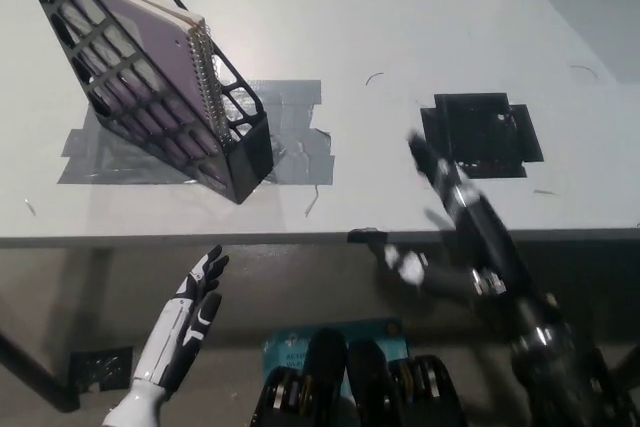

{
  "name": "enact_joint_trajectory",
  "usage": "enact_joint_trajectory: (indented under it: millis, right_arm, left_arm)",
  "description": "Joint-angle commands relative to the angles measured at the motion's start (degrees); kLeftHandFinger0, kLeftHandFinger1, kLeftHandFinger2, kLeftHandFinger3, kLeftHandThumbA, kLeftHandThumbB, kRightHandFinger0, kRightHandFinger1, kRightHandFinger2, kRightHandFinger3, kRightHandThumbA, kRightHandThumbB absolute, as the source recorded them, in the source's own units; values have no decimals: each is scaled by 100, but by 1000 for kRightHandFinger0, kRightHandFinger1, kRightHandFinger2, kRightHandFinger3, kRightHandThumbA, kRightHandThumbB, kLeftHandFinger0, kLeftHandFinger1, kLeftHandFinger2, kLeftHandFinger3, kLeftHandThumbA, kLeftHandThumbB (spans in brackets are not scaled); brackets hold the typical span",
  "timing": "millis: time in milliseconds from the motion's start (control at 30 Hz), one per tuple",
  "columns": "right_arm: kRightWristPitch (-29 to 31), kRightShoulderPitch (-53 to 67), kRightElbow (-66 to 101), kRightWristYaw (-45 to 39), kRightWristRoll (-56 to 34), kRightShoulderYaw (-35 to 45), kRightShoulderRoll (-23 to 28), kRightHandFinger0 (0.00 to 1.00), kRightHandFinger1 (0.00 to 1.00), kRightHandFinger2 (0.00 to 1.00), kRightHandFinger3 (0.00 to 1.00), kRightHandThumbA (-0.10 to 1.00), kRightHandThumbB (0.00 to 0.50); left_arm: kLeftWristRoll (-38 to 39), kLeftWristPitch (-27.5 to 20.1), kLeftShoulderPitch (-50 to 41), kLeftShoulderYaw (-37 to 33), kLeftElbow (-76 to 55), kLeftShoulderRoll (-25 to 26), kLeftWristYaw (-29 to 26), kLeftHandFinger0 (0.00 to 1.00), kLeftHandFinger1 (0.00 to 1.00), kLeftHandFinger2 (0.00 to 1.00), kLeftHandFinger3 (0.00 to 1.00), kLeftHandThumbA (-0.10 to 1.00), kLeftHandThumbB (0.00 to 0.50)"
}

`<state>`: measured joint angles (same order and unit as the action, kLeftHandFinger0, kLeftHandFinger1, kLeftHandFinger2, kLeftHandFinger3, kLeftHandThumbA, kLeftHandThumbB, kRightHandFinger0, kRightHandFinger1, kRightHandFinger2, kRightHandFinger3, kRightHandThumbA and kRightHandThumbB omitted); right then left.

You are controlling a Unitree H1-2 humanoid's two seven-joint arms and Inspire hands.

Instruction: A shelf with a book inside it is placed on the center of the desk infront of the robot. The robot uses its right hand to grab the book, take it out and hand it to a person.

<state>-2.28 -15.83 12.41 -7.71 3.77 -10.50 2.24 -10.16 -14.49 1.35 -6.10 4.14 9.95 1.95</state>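
One bench (420, 7) carries one black shelf (235, 162), and in that shelf stands one spiral-bound book (150, 42). Two tape patches lie on the bench: one grey (295, 132) under the shelf, one black (480, 132). Two robot hands show, one white (195, 302) and one black (450, 192).
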Motion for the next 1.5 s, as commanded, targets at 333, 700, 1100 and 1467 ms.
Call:
enact_joint_trajectory:
  millis: [333,700,1100,1467]
  right_arm:
    - [-299,-2214,-2140,91,-8,-60,-1030,1000,1000,1000,1000,919,247]
    - [80,-3344,-4203,240,-347,456,-1537,1000,1000,1000,1000,828,273]
    - [274,-3818,-4861,223,-723,949,-1762,1000,1000,1000,1000,791,242]
    - [217,-3681,-4198,94,-897,1036,-1739,1000,1000,1000,1000,798,298]
  left_arm:
    - [77,-190,185,-34,-145,56,159,1000,1000,1000,1000,993,314]
    - [-14,-198,209,-43,-140,46,182,1000,1000,1000,1000,1000,315]
    - [77,-172,256,-19,-149,58,274,1000,1000,1000,1000,984,325]
    - [76,-265,282,-38,-135,75,332,1000,1000,1000,1000,972,257]
